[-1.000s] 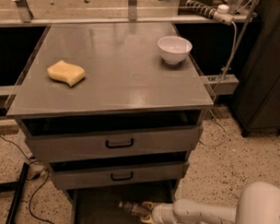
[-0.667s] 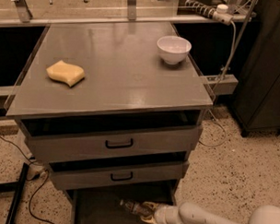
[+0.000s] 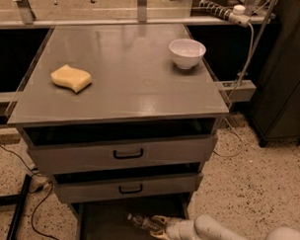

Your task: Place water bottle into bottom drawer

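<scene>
The water bottle [image 3: 139, 221] is a small clear bottle lying on its side, cap end to the left, over the floor of the open bottom drawer [image 3: 107, 224] at the foot of the cabinet. My gripper [image 3: 156, 225] reaches in from the lower right on a white arm and is shut on the bottle's right end. The drawer is a dark flat tray below the two grey drawer fronts. I cannot tell whether the bottle touches the drawer floor.
A yellow sponge [image 3: 71, 78] and a white bowl [image 3: 187, 52] sit on the grey cabinet top [image 3: 127, 76]. Two shut drawer fronts with black handles [image 3: 128, 154] are above the open drawer. Cables lie on the speckled floor at left [image 3: 34, 187]. A dark cabinet [image 3: 285, 72] stands right.
The view has not shifted. My arm has drawn a little further into the lower right corner; the gripper and bottle stay in nearly the same place over the drawer.
</scene>
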Controlling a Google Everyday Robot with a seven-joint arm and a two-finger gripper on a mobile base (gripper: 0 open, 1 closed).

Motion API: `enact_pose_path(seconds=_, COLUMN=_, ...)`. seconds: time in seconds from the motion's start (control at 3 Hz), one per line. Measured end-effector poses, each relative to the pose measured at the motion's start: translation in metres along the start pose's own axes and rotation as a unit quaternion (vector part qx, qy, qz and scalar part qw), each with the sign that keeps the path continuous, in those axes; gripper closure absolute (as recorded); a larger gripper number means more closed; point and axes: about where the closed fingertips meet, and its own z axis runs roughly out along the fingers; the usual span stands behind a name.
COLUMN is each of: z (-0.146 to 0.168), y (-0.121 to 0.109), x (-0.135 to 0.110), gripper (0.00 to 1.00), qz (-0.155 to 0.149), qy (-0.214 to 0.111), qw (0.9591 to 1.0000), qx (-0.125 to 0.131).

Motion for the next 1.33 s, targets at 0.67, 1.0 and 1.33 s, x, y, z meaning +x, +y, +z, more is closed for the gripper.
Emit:
enact_pose_path(seconds=0.67, z=0.0144, y=0.0104, x=0.0143, gripper=1.0, qz=0.025, qy=0.052, qw=0.9981, qx=-0.022)
enact_pose_path(seconds=1.0, z=0.0151, y=0.0108, x=0.0149, gripper=1.0, qz=0.026, qy=0.054, qw=0.998, qx=-0.022)
enact_pose_path(seconds=1.33, z=0.0151, y=0.0108, x=0.0149, gripper=0.82, qz=0.026, qy=0.054, qw=0.998, qx=-0.022)
